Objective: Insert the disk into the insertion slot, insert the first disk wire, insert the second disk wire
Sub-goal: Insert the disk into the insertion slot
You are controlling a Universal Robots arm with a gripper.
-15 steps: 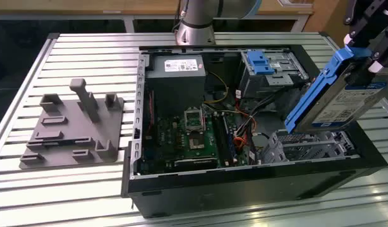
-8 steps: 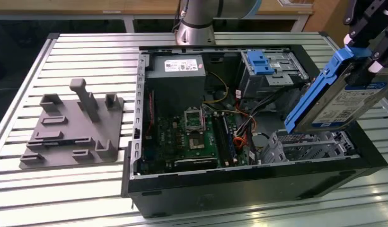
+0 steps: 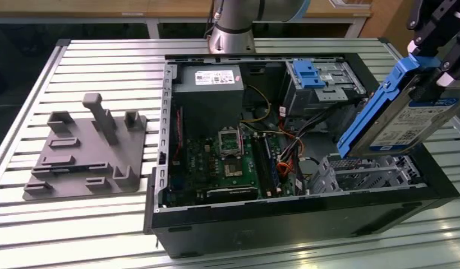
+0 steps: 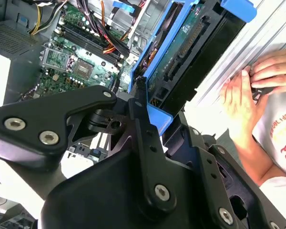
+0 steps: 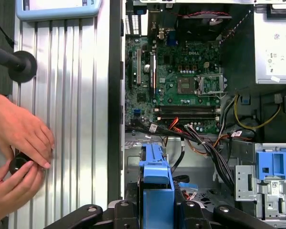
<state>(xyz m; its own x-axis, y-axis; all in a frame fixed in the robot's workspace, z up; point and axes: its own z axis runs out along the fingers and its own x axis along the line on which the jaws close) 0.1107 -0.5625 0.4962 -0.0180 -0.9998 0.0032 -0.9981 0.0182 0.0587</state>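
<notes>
above the insertion slot (image 3: 364,175), at the exterior view's right, the gripper (image 3: 433,63) has its jaws closed on the disk (image 3: 395,123) at its upper end; the disk hangs tilted, its lower end just over the slot; a person's hands (image 5: 21,138) lie beside the computer case (image 5: 115,95).

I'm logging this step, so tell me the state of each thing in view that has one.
disk: held in the air, tilted, above the insertion slot, not inserted.
end effector: shut on the disk.
insertion slot: empty.
computer case: open, insides exposed.
person's hands: closed around a small dark object.
</notes>
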